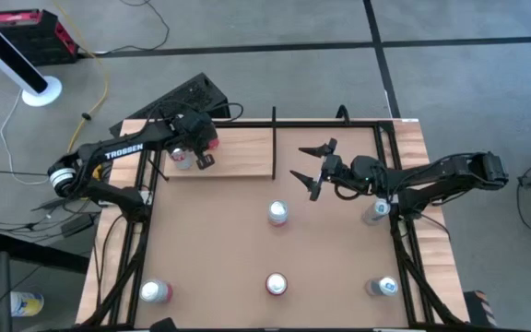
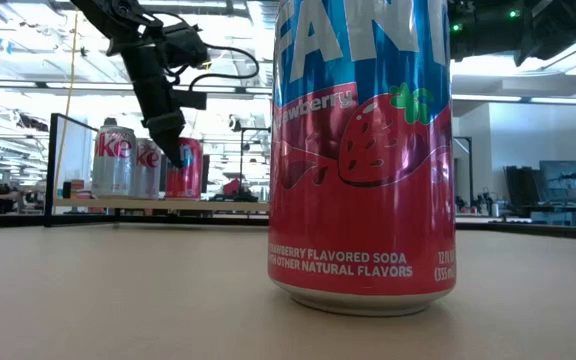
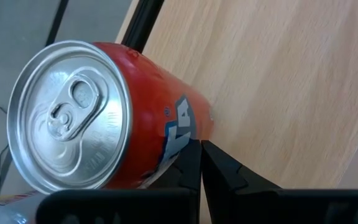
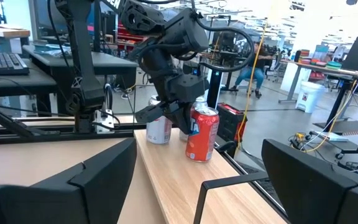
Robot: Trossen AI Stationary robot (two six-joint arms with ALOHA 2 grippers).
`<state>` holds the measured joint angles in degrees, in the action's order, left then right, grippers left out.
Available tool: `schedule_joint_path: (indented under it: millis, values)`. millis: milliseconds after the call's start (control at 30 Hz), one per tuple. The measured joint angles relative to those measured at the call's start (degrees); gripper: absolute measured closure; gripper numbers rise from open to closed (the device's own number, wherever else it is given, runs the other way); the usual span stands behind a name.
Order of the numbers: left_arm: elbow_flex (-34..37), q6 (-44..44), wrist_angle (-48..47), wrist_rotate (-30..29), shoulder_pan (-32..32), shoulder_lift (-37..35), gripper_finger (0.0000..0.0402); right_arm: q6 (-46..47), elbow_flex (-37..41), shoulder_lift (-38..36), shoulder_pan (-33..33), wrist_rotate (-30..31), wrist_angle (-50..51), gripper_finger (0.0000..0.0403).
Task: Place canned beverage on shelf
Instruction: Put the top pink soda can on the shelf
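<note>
A red soda can [image 3: 135, 118] stands upright on the pale wood shelf [image 1: 238, 152] near its left end, next to two silver cans [image 2: 128, 160]. It also shows in the right wrist view [image 4: 202, 134]. My left gripper [image 3: 200, 163] is shut, its fingers close beside the red can's side wall; it shows over the shelf in the high view [image 1: 201, 159]. My right gripper [image 1: 310, 171] is open and empty, above the table just right of the shelf's thin black upright [image 1: 274, 143]. My left gripper has its shut fingers [image 3: 188, 165] right beside the red can's side wall [image 3: 166, 146], low on the can. Whether the outer side of the finger touches the can I cannot tell. The can stands upright on the shelf.
Several more cans stand on the brown tabletop: one at the middle [image 1: 277, 214], a red strawberry soda can near the front edge [image 1: 276, 284], and others at the front left [image 1: 155, 292], front right [image 1: 385, 287] and right side [image 1: 376, 212]. Black frame rails run along the table's sides.
</note>
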<state>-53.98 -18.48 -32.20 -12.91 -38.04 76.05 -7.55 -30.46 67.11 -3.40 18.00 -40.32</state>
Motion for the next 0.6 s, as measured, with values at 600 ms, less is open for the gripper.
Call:
schedule_joint_path:
  millis: [600]
  values:
    - [0.0, -1.2, 2.5, -2.8, -1.0, 0.0, 0.0402, 0.0, 0.0, 0.0, 0.0, -0.1, 0.0, 0.0033]
